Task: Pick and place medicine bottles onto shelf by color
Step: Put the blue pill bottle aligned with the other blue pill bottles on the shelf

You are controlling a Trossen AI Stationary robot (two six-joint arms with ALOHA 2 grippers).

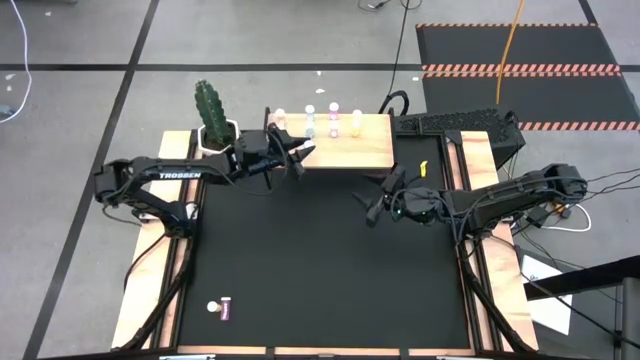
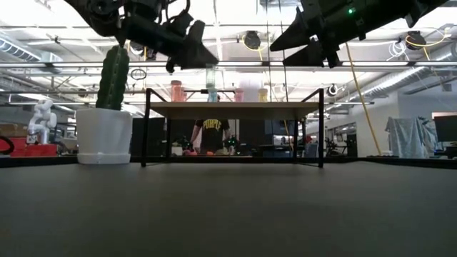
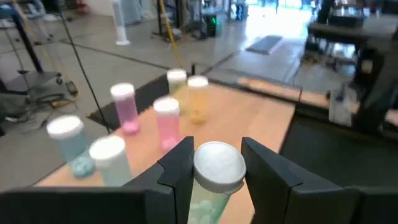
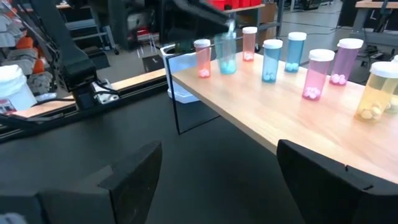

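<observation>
The left gripper pinches a pale blue bottle over the shelf's left end. Next it likely lowers it beside the other blues. The right gripper waits near the shelf, jaws spread.

Overhead down, low level, wrists close; all share shelf.

You have a black-topped table carrying a light wooden flat-topped shelf on thin black legs at its far edge, small white-capped pink, blue, purple and yellow bottles standing upright on it. One purple bottle lies near the table's front left corner.
</observation>
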